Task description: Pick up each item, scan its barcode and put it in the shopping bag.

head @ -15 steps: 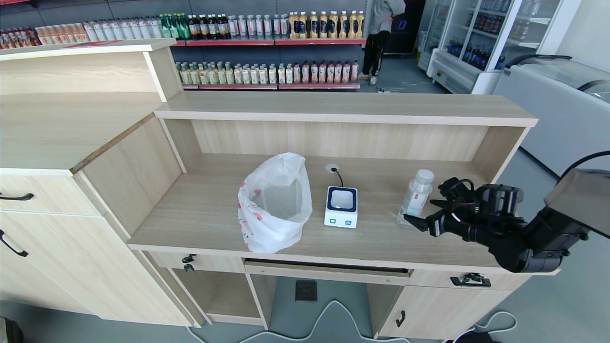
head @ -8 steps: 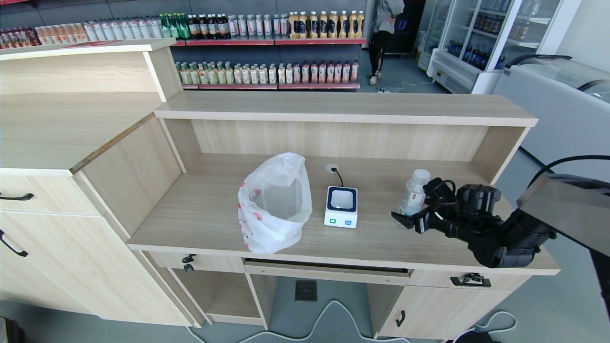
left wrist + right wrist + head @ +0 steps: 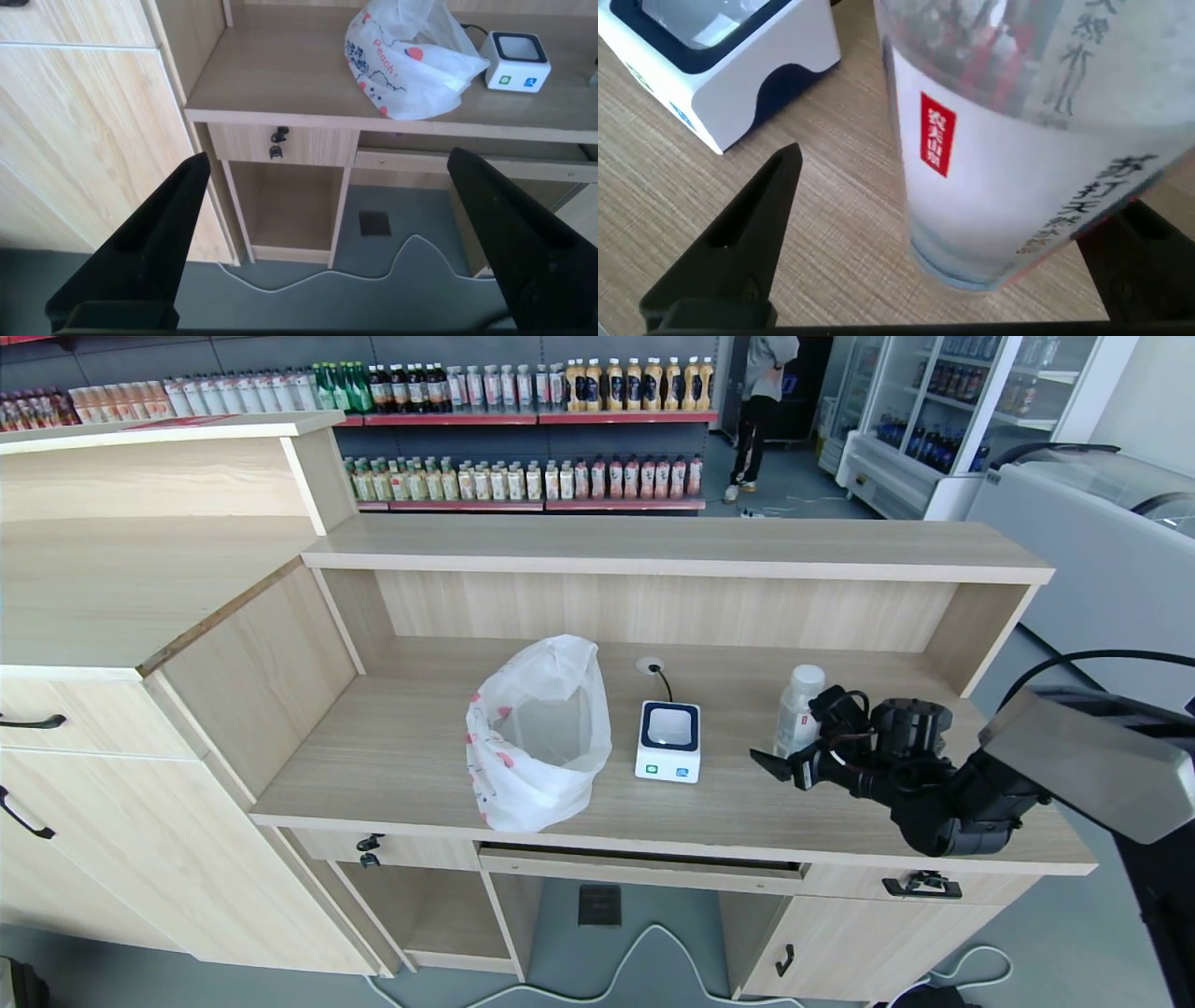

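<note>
Compared with a second ago, the right hand (image 3: pixel 786 749) has travelled leftward along the tabletop (image 3: pixel 420 756) toward the scanner (image 3: pixel 668 740), and its arm has followed. The bottle (image 3: pixel 796 714) has also shifted slightly left over the same interval. It leaned with its cap to the right before and now stands closer to upright. The scanner and the shopping bag (image 3: pixel 537 737) have kept their places. At present the bottle is at the right part of the tabletop, to the right of the scanner and apart from it. Its long axis is close to vertical, with the white cap uppermost and the base down at the wood surface. The base still rests on the wood. In the right wrist view the side of the label with the red patch faces the camera. The right hand is spread wide and the bottle stands between its fingers. One finger (image 3: pixel 738 252) is clearly apart from the bottle on the scanner side. The other sits close against the far side, and contact there cannot be confirmed. The left hand (image 3: pixel 336 243) is also spread wide with nothing between its fingers. It is held high in front of the counter, with the open compartment and the floor cable beyond it. The shopping bag stands open-mouthed just left of the scanner.
</note>
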You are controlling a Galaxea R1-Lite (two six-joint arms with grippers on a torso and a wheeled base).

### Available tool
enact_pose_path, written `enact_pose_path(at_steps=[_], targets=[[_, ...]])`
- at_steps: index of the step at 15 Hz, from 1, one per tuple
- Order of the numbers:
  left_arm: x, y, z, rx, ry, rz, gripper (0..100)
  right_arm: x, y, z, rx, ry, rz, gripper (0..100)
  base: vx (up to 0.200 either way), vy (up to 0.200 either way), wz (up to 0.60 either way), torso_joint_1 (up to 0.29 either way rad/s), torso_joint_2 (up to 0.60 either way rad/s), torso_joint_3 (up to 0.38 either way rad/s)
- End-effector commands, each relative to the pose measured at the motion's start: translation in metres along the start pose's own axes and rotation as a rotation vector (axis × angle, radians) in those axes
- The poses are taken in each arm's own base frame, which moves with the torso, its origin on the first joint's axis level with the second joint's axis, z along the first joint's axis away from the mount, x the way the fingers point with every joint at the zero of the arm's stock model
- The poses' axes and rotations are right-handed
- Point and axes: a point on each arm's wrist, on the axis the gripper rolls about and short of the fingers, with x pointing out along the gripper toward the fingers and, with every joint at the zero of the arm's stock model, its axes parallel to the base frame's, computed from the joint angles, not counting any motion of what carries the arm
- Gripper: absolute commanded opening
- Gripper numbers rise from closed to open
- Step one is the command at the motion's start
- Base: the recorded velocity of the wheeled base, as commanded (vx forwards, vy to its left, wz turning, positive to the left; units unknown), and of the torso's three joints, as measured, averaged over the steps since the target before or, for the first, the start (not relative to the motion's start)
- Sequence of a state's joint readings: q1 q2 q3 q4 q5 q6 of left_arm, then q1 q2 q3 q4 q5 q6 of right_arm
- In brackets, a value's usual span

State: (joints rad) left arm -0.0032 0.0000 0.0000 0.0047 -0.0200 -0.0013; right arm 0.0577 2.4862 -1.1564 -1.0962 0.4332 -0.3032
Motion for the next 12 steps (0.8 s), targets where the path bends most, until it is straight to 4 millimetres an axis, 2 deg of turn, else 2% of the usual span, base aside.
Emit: enact_pose_path(at_steps=[1, 4, 7, 8, 12], targets=[[0.000, 0.000, 0.000, 0.000, 0.001, 0.000, 100, 0.003, -0.004, 0.003, 0.008, -0.018, -0.005, 100, 0.000, 0.000, 0.00, 0.000, 0.00, 0.000], [0.000, 0.000, 0.000, 0.000, 0.001, 0.000, 100, 0.007, -0.008, 0.011, 0.054, -0.046, -0.009, 100, 0.000, 0.000, 0.00, 0.000, 0.00, 0.000], [0.000, 0.000, 0.000, 0.000, 0.001, -0.001, 100, 0.010, -0.009, 0.009, 0.056, -0.054, 0.017, 100, 0.000, 0.000, 0.00, 0.000, 0.00, 0.000], [0.000, 0.000, 0.000, 0.000, 0.001, 0.000, 100, 0.011, -0.009, 0.010, 0.053, -0.067, 0.050, 0, 0.000, 0.000, 0.00, 0.000, 0.00, 0.000], [0.000, 0.000, 0.000, 0.000, 0.001, 0.000, 100, 0.017, -0.006, 0.016, 0.066, -0.096, 0.074, 0, 0.000, 0.000, 0.00, 0.000, 0.00, 0.000]])
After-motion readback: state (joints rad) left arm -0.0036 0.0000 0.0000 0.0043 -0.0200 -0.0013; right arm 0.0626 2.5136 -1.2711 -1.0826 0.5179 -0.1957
